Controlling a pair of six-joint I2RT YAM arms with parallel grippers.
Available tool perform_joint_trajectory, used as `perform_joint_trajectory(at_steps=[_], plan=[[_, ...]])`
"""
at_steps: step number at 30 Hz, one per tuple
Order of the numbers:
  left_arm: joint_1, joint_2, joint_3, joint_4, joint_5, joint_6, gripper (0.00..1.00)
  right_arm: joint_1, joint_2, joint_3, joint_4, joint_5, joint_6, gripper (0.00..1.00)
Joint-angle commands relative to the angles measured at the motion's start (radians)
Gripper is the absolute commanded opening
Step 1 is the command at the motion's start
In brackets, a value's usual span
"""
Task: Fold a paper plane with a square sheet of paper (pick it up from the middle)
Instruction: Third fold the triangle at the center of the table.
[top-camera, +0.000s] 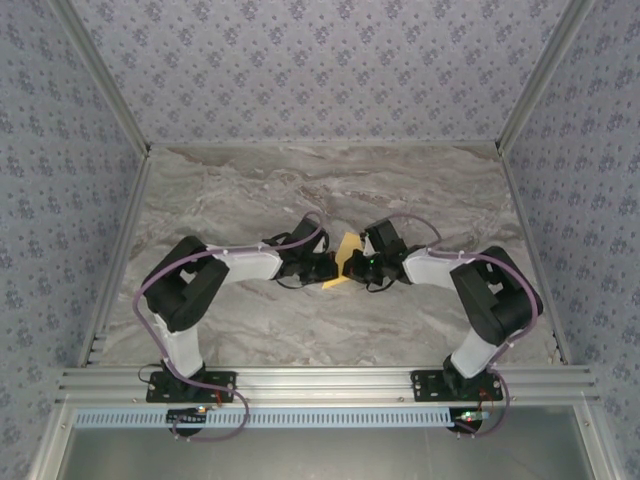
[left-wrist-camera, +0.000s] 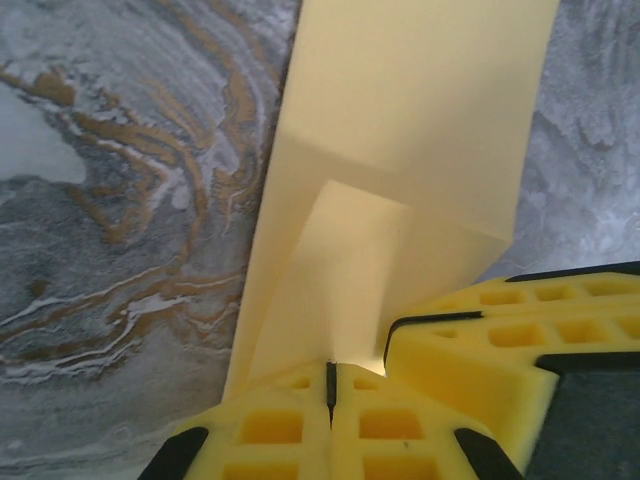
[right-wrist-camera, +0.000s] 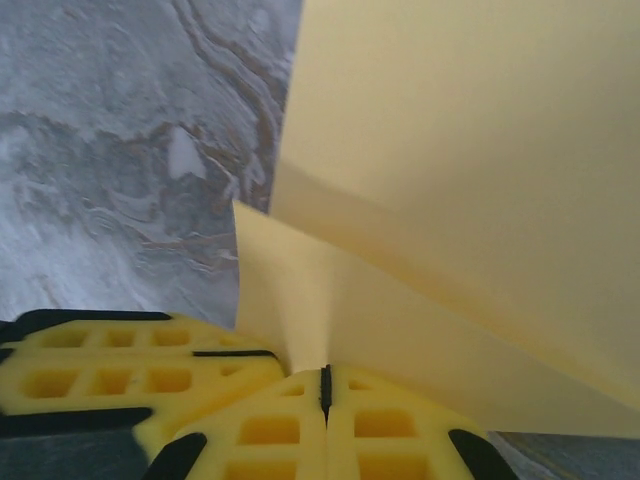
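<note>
Left tool and right tool meet nose to nose near the middle of the marble tabletop. In the top view the left arm reaches in from 9 o'clock and the right arm from 3 o'clock. Both tools are pinched closed on the partly folded yellow sheet of paper, which stands between them with its free part extending toward 12 o'clock from the pinch. Whether its lower edge touches the tabletop I cannot tell. In the left wrist view that tool's two yellow pads press together with only a thin dark seam between them, and the paper's near edge is caught in that seam. From there the paper fans toward 12 o'clock, showing a crease and an overlapping flap near its middle, and the right tool's pads sit just beside at 4 o'clock against the same paper. In the right wrist view its own pads are likewise clamped on the paper, with the left tool's pads close by at 8 o'clock. Here the paper spreads toward 1 o'clock, one layer lying over another along a slanting edge.
</note>
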Motion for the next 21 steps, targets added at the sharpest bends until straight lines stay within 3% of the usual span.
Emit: perform_joint_trajectory(at_steps=[1,10,21], plan=[[-0.006,0.012,0.019,-0.034,-0.014,0.016,0.0,0.004,0.032,0.024,0.01,0.014,0.015,0.0],[-0.006,-0.016,-0.015,-0.024,0.04,0.018,0.0,0.003,0.038,0.01,0.015,0.023,0.02,0.0],[-0.004,-0.016,-0.045,-0.065,0.011,0.014,0.0,0.007,0.021,0.008,0.05,-0.011,0.014,0.0]])
